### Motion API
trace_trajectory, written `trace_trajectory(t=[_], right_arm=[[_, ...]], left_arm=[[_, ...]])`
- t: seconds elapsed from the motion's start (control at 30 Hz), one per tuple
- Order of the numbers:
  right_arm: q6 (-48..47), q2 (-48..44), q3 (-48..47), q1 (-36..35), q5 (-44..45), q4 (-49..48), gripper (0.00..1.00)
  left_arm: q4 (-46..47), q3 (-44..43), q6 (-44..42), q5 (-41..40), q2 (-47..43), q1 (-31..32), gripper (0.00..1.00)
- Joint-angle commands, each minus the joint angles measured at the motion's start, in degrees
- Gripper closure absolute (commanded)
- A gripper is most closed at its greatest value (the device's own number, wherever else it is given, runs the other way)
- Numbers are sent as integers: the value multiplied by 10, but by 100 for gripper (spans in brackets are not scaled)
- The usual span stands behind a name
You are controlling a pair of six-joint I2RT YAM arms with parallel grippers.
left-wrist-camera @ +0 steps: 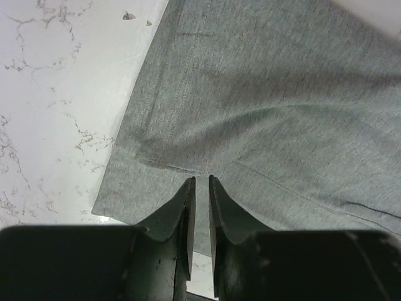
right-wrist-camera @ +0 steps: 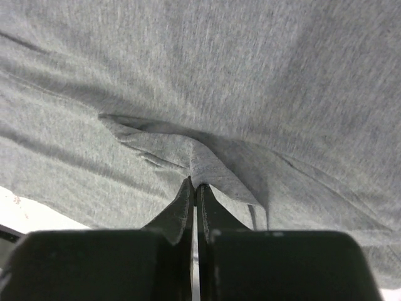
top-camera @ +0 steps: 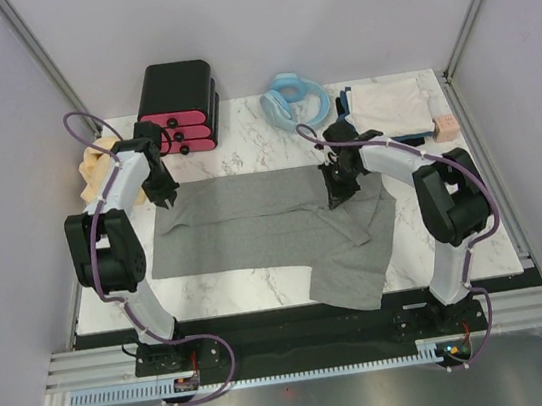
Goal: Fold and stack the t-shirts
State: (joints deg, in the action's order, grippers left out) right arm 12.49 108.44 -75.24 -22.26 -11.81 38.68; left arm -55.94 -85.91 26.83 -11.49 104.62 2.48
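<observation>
the top view shows the whole tabletop point(top-camera: 252, 286). the grey t-shirt point(top-camera: 255, 230) lies spread out in the middle, and its near right corner reaches past the near edge. only this view shows the other things. the whitish t-shirt point(top-camera: 388, 104) lies folded at the far right on a dark t-shirt point(top-camera: 413, 133), with a small pink block point(top-camera: 445, 125) just beside them. a tan-yellow t-shirt point(top-camera: 93, 172) sits at the far left edge. the black box point(top-camera: 180, 110) and the light-blue headphones point(top-camera: 297, 100) are at the back.

the left wrist view shows what the top view is too small to show. the left tool point(left-wrist-camera: 202, 188) is narrow, with just a thin slit between its two fingers. its tips are up off the table by the hem of the grey cloth, near a corner, with bare tabletop beside it. i cannot tell if it pinches the cloth.

the right wrist view shows the right tool point(right-wrist-camera: 195, 188) pressed tight together on a little puckered fold of the grey t-shirt. creases run out from its tips.

counting: two arms, two tools, four t-shirts (one grey, one whitish, one dark, one tan-yellow), one box with three pink drawers, one pair of headphones, one pink block.
</observation>
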Motion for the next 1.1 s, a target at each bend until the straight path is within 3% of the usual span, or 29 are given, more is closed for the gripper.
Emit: trace_trajectory(t=[0.0, 0.1, 0.23, 0.27, 0.33, 0.57, 0.63, 0.73, 0.93, 1.07], right_arm=[[20, -56, -11, 1, -14, 34, 99], [48, -90, -18, -1, -8, 57, 98], [84, -120, -18, -18, -21, 85, 86], [89, -123, -17, -25, -35, 86, 82], [96, -119, -10, -51, -55, 87, 62], [119, -128, -34, -105, -42, 99, 54], [119, -153, -39, -102, 34, 101, 53], [103, -172, -30, -75, 86, 89, 42], [12, -178, 21, -31, 209, -4, 44], [-33, -105, 26, -1, 159, -43, 43]], left_arm=[[12, 4, -20, 8, -19, 1, 80], [19, 5, -20, 15, -19, 2, 80], [23, 2, -19, 29, -13, 1, 80], [25, 1, -19, 33, -13, 1, 81], [26, 0, -18, 37, -14, 2, 81], [28, 3, -20, 43, -17, 1, 81], [28, 5, -20, 44, -20, 2, 81], [29, 10, -20, 45, -25, 1, 81], [29, 25, -24, 44, -39, 1, 82], [29, 31, -27, 47, -58, 1, 82]])
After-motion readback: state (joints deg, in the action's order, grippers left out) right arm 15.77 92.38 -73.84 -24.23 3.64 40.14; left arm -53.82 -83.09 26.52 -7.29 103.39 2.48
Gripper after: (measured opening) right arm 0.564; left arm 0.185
